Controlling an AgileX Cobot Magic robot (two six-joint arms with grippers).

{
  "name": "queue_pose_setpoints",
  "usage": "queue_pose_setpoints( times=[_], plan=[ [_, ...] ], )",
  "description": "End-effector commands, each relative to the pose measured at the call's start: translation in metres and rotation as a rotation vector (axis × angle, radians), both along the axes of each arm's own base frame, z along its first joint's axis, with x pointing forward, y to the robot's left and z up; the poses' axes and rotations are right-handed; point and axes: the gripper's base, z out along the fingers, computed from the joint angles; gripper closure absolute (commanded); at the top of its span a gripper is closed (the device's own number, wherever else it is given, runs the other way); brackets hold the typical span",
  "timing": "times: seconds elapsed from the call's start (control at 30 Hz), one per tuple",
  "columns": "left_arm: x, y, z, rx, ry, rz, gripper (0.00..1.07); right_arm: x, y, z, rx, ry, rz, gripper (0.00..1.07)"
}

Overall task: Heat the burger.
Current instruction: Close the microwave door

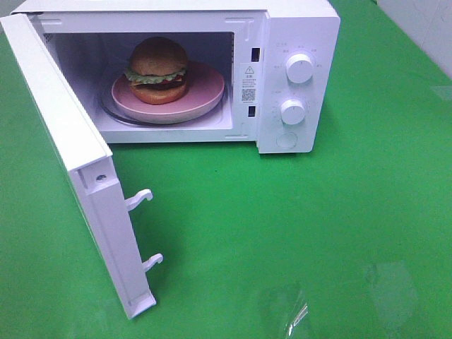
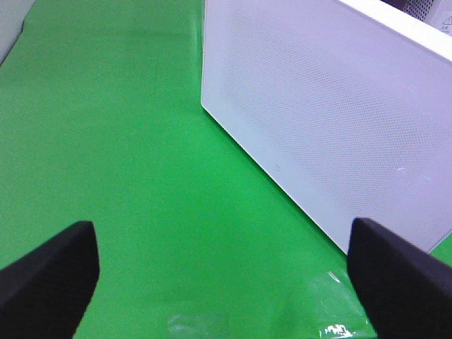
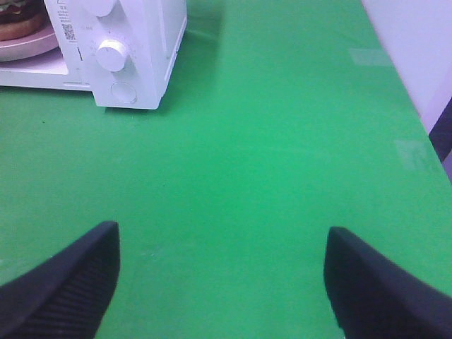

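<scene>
both pincers gape empty; left gripper (image 2: pixel 222 236) faces the outer side of the open door (image 2: pixel 339 120), nearer than right gripper (image 3: pixel 222 240); burger (image 1: pixel 157 69) sits inside the microwave (image 1: pixel 300 35) at the far edge of the table (image 1: pixel 318 233).

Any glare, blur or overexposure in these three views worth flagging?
Exterior high: soft focus, glare patches on the green table, white microwave washed out. Left wrist: glare on the table, left end effector blurred. Right wrist: pale reflections on the table, right end effector blurred.

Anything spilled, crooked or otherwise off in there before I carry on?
Nothing stands out. The burger sits upright on the pink plate inside the microwave, whose door stands wide open. Only a glossy crease marks the green table cover.
</scene>
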Motion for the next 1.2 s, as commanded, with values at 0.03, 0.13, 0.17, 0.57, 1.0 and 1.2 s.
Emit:
queue_pose_setpoints(
  times=[0.03,0.13,0.17,0.57,1.0,1.2],
  plan=[
    [-0.001,-0.001,0.000,-0.008,0.002,-0.002,0.19,-0.004,0.000,0.000,0.007,-0.034,-0.003,0.32],
    [-0.001,-0.001,0.000,-0.008,0.002,-0.002,0.19,-0.004,0.000,0.000,0.007,-0.034,-0.003,0.32],
    [-0.001,-0.001,0.000,-0.008,0.002,-0.002,0.19,-0.004,0.000,0.000,0.007,-0.034,-0.003,0.32],
    [-0.001,-0.001,0.000,-0.009,0.002,-0.003,0.19,-0.004,0.000,0.000,0.007,-0.034,-0.003,0.32],
    [-0.002,0.001,0.023,-0.036,-0.175,0.023,0.35,-0.004,0.000,0.000,0.007,-0.034,-0.003,0.32],
    [0.017,0.003,0.038,-0.049,-0.266,0.046,0.59,-0.004,0.000,0.000,0.007,-0.034,-0.003,0.32]
  ],
)
